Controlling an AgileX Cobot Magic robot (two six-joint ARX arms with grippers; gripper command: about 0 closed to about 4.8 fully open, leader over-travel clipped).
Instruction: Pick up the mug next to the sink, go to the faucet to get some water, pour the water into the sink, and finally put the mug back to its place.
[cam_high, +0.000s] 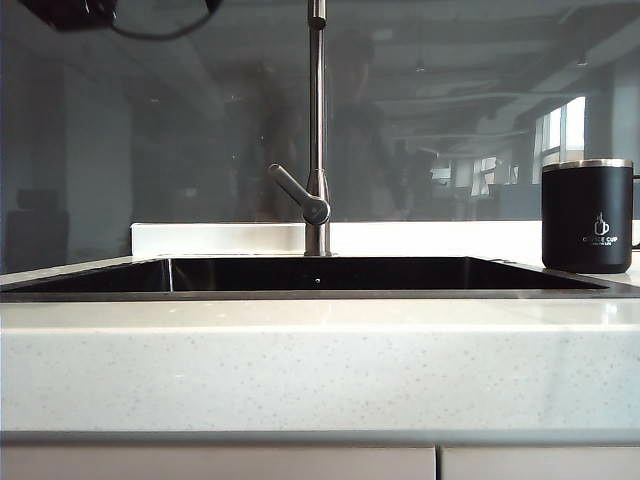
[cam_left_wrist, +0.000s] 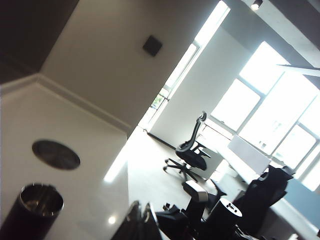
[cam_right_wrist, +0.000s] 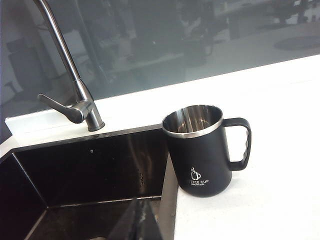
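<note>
Matte black cylindrical mug with a silver steel rim (cam_right_wrist: 199, 152) standing upright on the white speckled stone countertop (cam_right_wrist: 280, 150), just beside the corner of the wide dark recessed sink (cam_right_wrist: 75, 175) and apart from it, on the right of the exterior view; its long axis is vertical, its mouth faces up and shows no water, and its side handle (cam_right_wrist: 241, 145) points away from the basin. The right gripper (cam_right_wrist: 141, 220), jaws pressed together on nothing, hangs above the sink's edge with the mug ahead of its tips and slightly to the handle side, near but not touching, so this arm is judged the nearer one for the pick and would need to part its jaws first. The tall slim brushed-steel faucet (cam_right_wrist: 75, 85) rises behind the basin, lever low on its stem, no stream running. The left gripper (cam_left_wrist: 140, 222), jaws likewise together and empty, is turned away toward the room, its wrist camera showing office chairs (cam_left_wrist: 192, 152) and the black mug; neither arm shows clearly in the exterior view
</note>
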